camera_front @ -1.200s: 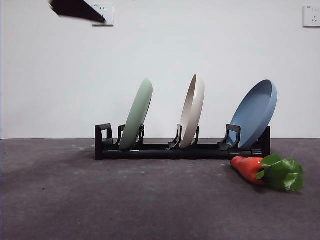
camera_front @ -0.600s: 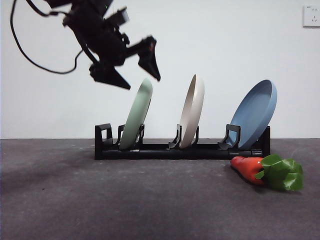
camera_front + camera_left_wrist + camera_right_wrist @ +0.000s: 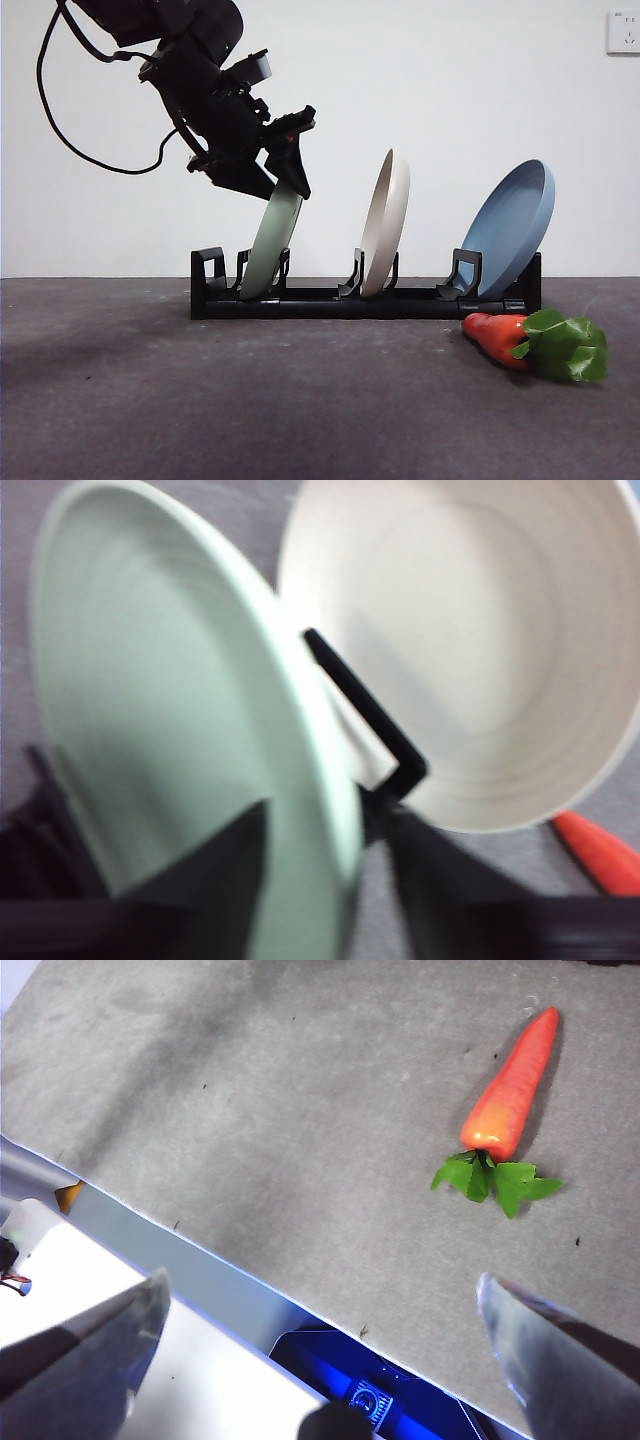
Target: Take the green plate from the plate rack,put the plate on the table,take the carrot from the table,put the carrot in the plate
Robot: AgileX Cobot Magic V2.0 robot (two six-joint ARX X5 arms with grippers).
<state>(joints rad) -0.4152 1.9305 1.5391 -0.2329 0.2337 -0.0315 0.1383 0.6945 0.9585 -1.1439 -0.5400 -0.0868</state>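
Note:
The green plate [image 3: 268, 245] stands tilted in the left slot of the black plate rack [image 3: 350, 300]. My left gripper [image 3: 283, 180] has come from the upper left and is open, one jaw on each side of the plate's top rim. In the left wrist view the green plate [image 3: 150, 710] fills the space between the jaws of the left gripper [image 3: 330, 880], and a gap shows beside the rim. The carrot [image 3: 520, 340] lies on the table [image 3: 150, 400] at the right, in front of the rack. My right gripper [image 3: 330, 1360] is open and empty, high above the table's near edge, short of the carrot [image 3: 510, 1090].
A cream-beige plate [image 3: 385, 225] stands in the rack's middle slot and a blue plate [image 3: 510, 230] in the right slot. The cream plate [image 3: 470, 650] is close beside the green one. The table's near edge [image 3: 200, 1270] shows in the right wrist view.
My left arm has dropped from the top left corner down to the green plate's top rim, and its jaws now straddle the rim. Plates and carrot have not moved.

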